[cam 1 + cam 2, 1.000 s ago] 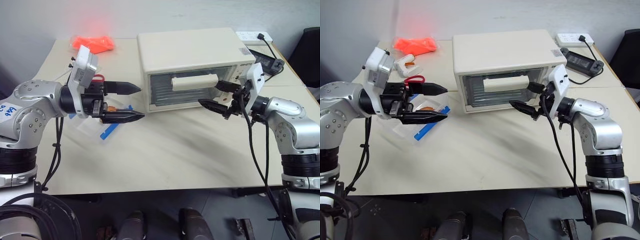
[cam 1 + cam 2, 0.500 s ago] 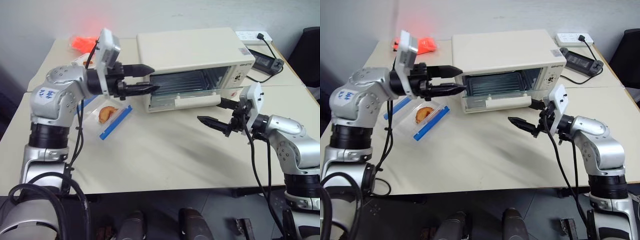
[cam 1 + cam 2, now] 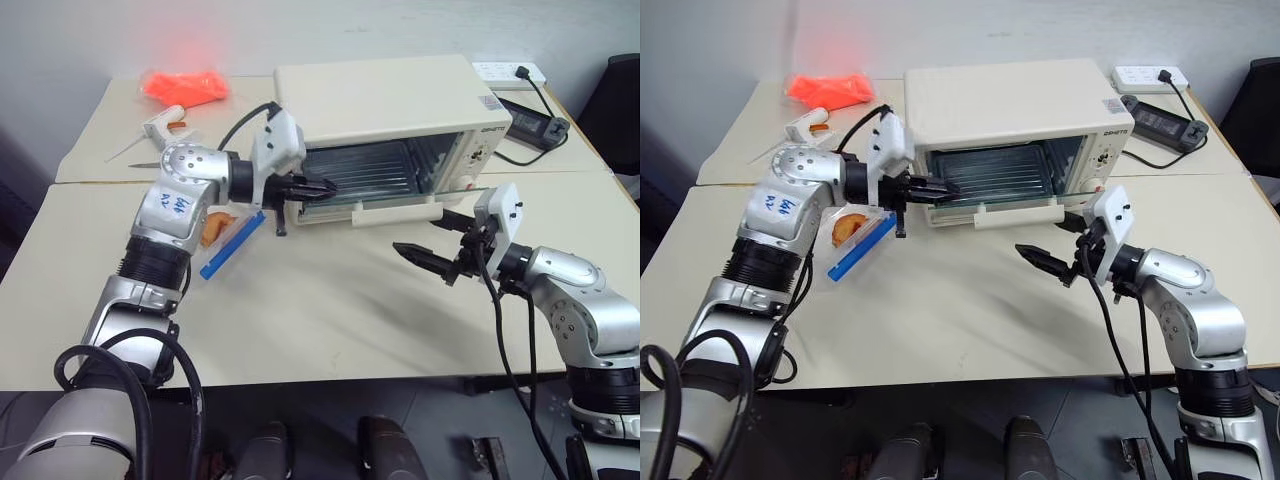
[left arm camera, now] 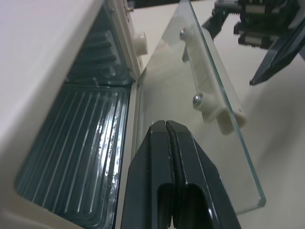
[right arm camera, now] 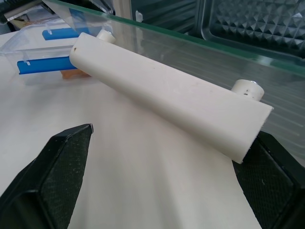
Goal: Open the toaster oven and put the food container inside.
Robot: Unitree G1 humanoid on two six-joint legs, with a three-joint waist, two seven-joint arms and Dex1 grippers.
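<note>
Your toaster oven point(image 3: 400, 105) door hangs open. Left gripper point(image 3: 322, 188) pressed together, empty, at oven mouth. Right gripper point(image 3: 432, 242) spread wide before handle point(image 5: 167, 98). Food container point(image 3: 852, 232) on worktop point(image 3: 330, 320).

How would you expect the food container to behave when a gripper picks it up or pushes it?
The food container looks like thin clear plastic, so probably light and apt to slide on the smooth table if pushed. Its walls may flex under a hard squeeze. It lies low and flat, so tipping seems unlikely, though the loose food piece could shift.
</note>
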